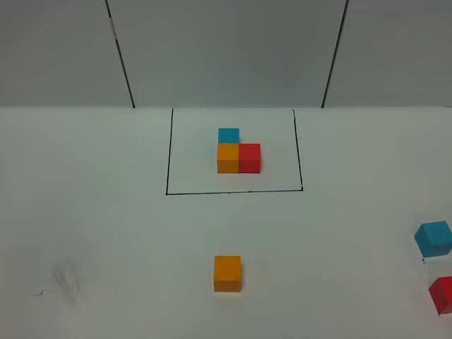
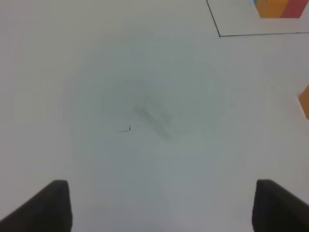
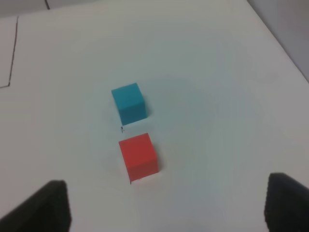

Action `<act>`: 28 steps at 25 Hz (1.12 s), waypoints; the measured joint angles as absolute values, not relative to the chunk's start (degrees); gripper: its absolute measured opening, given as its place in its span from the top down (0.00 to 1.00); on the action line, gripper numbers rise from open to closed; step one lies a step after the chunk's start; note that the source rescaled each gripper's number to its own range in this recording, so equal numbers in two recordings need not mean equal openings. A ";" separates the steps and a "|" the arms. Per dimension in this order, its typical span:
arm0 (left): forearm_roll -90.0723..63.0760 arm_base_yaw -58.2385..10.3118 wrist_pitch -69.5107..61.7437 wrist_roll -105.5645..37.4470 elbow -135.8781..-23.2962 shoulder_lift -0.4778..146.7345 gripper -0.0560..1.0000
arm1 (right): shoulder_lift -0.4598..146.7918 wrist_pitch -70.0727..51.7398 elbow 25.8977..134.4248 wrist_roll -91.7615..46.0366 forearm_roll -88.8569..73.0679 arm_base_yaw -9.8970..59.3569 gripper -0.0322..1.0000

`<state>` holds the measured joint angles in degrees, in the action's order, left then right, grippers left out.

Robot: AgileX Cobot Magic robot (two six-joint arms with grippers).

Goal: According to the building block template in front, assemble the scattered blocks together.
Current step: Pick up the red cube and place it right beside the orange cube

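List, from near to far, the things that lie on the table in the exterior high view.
Nearest first: loose red cube → loose orange cube → loose blue cube → framed template.

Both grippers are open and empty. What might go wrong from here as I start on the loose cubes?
1. The loose blue cube and loose red cube sit close together, so the right gripper closing on one may nudge the other.
2. Both lie at the high view's edge, the red one cut off, which makes monitoring hard.
3. The template has the same colours, so a framed cube could get picked by mistake.
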<state>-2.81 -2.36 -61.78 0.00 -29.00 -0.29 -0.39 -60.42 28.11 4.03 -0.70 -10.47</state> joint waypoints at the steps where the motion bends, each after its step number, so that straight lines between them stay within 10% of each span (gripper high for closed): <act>1: -2.81 -2.36 -61.78 0.00 -29.00 -0.29 0.32 | -0.39 -60.42 28.11 4.03 -0.72 -10.47 0.32; 13: -2.81 -2.36 -61.78 0.00 -29.00 -0.29 0.32 | 4.28 -58.41 29.17 4.03 -0.77 -10.47 0.32; 28: -2.81 -2.36 -61.78 0.00 -29.00 -0.29 0.33 | 55.74 -46.54 38.20 -7.20 -8.01 -10.47 0.32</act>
<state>-2.81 -2.36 -61.78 0.00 -29.00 -0.29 55.74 -46.54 38.20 -7.20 -8.01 -10.47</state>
